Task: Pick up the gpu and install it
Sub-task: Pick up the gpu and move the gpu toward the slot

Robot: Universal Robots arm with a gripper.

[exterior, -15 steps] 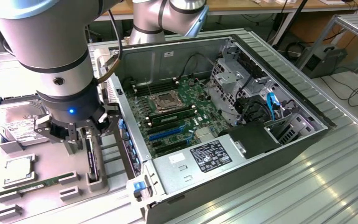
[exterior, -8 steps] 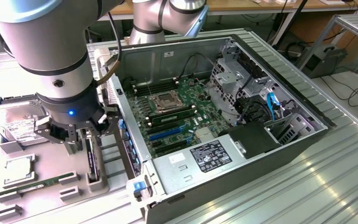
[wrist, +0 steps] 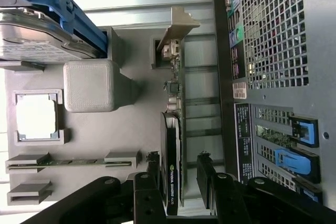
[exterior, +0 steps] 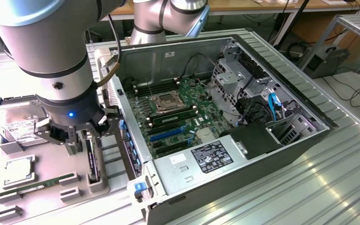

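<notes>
Jaws: spread apart, nothing clamped.
gpu (wrist: 171, 150): stood on edge, bracketed by gripper (wrist: 178, 157).
Long axis: laid across closing line.

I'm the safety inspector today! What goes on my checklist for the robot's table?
Surface: grey parts tray on a ribbed metal table.
Job's things: gpu stands on edge in its tray slot, not yet lifted.
Clutter: hard drive, processor chip, memory stick in the tray.
Pincer: open, one finger either side of the gpu.
Cables: blue cable inside the case; black cables beyond the table.
Surroundings: open computer case beside the tray; wooden bench behind.
</notes>
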